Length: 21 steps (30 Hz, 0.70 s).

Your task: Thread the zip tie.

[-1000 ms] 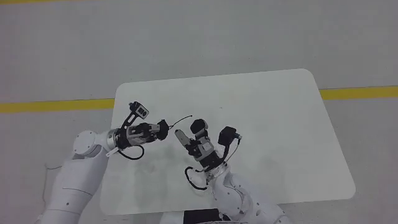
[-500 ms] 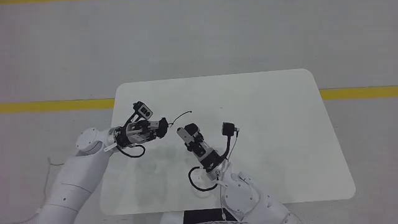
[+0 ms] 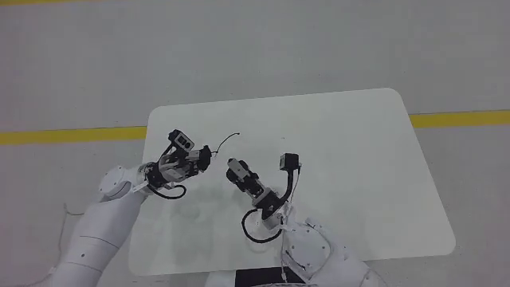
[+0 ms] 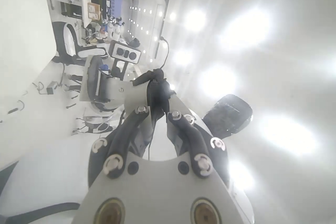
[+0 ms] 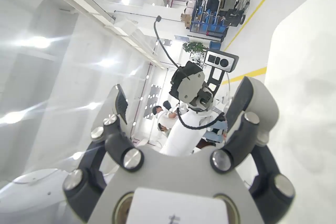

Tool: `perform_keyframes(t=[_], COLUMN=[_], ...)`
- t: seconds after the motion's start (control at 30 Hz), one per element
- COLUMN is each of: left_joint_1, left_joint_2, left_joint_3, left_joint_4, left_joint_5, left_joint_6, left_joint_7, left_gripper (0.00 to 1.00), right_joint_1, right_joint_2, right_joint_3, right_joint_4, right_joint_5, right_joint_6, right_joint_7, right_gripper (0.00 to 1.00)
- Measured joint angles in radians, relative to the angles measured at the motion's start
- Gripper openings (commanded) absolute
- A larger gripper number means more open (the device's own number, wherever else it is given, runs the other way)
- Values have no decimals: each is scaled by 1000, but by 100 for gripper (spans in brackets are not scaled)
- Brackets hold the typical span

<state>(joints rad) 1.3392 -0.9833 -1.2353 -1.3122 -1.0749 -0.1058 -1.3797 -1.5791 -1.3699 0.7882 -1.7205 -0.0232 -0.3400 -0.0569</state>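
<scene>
The black zip tie (image 3: 225,140) is clamped in the left claw (image 3: 205,159) above the white worktop (image 3: 358,143); the right claw (image 3: 231,165) is held open just beside it, empty.

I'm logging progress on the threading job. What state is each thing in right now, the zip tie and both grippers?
zip tie: gripped at one end, held above the table, free end curving out loose, not threaded into a loop.
left gripper: shut on the zip tie.
right gripper: open, holding nothing, close beside the left gripper.
</scene>
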Motion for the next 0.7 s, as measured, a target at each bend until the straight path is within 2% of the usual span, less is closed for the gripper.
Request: perform_keyframes(t=[0.17, 0.43, 0.7], left_joint_1=[-13, -15, -15], left_joint_2=[-5, -6, -5], left_joint_3=[13, 15, 15], left_joint_4=[19, 23, 23], left_joint_5=[-19, -22, -21], left_joint_6=[7, 2, 2], left_joint_7=[-11, -10, -10], left_gripper=[0, 0, 0], right_joint_1=[10, 8, 16], right_joint_2=[-6, -7, -25], right_joint_3=[12, 11, 8], right_joint_4=[5, 4, 11], right_joint_5=[194, 196, 435], right_joint_6=[0, 1, 0], right_joint_7=[101, 102, 206], right_gripper=[100, 100, 100])
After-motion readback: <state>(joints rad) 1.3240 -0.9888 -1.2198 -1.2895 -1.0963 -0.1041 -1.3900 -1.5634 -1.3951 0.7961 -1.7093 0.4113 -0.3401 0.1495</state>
